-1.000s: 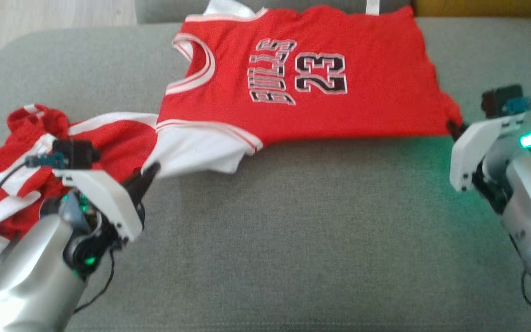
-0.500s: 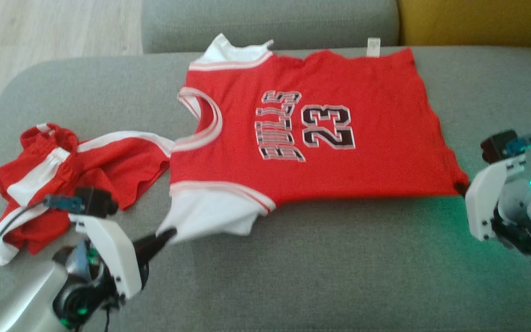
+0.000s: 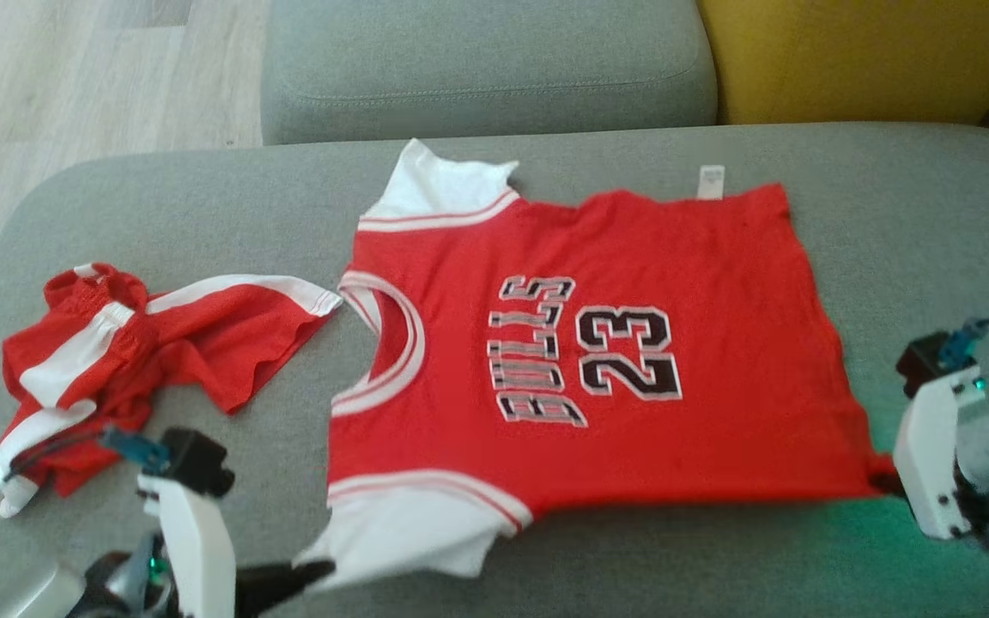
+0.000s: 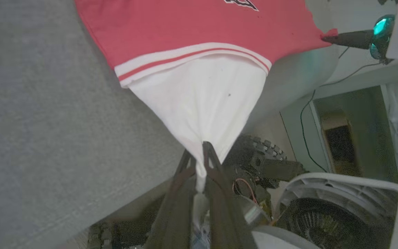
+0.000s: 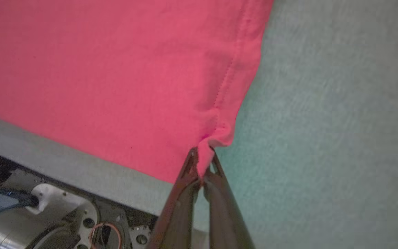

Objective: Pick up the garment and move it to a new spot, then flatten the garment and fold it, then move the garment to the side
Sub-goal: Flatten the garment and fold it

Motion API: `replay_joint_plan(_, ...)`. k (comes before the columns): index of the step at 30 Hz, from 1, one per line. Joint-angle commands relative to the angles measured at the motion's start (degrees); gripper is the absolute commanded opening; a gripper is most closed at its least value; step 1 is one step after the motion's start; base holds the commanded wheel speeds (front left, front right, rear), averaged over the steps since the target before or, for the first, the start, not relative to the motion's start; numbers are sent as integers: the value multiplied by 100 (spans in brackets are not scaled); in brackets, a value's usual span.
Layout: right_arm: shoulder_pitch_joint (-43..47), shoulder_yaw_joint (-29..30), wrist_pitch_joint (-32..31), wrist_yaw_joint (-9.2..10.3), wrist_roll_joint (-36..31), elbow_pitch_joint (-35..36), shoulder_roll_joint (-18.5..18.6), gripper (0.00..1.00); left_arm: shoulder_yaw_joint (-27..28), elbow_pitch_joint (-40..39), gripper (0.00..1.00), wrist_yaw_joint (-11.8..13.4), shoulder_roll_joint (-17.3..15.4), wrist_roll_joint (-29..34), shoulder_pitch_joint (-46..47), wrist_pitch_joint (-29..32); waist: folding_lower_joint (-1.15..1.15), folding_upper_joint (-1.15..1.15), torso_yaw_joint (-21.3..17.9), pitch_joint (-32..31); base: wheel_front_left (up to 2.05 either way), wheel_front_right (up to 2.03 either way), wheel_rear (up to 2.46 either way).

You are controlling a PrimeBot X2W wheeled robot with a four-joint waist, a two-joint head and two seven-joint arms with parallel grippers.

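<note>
- The jersey [image 3: 597, 360] lies spread chest-up on the grey sofa seat [image 3: 160, 197], its near edge close to the seat's front.
- The left tool [image 4: 199, 162] is pinched on the tip of the white sleeve piece, and the right tool [image 5: 204, 160] on the near red hem corner.
- Both bites take little cloth, so a hard tug could slip the mesh free.
- Uneven pulling could skew or wrinkle it.
- The red shorts [image 3: 160, 343] lie just beside it, and a sideways drag might catch them.

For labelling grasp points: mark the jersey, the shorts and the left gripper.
jersey [image 3: 700, 257], head view, plain red cloth near the number.
shorts [image 3: 211, 335], head view, red leg panel.
left gripper [image 4: 198, 156], left wrist view, between the fingertips pinching the jersey's white corner.
</note>
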State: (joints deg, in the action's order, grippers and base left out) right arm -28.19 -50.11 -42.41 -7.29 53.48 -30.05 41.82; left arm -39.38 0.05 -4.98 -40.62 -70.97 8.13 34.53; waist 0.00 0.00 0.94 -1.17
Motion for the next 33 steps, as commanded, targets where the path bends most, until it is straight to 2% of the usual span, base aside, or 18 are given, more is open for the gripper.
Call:
replay_joint_plan(1, 97, 10, -282, -20, 167, 320, 424, 0, 258, -354, 0, 52, -417, -122, 158, 157, 0, 0, -7, 1, 0, 0, 0)
replay_joint_plan(7, 93, 296, -468, -20, 276, 706, 586, 0, 418, -631, 0, 210, -514, -103, 159, 31, 0, 0, -27, 59, 0, 0, 0)
replay_joint_plan(16, -216, 735, -424, -20, -116, 917, 417, 0, 709, -618, 0, 299, -326, -2, 707, -206, 0, 0, -33, 330, 0, 0, 0)
replay_joint_plan(22, -472, 920, -232, -20, -467, 745, 157, 0, 809, -249, 0, 304, 83, 28, 1344, -312, 0, 0, 17, 597, 0, 0, 0)
replay_joint_plan(33, -974, 817, 184, -20, -923, 408, -240, 0, 715, 713, 0, 171, 671, 398, 2399, -481, 0, 0, -45, 1118, 0, 0, 0)
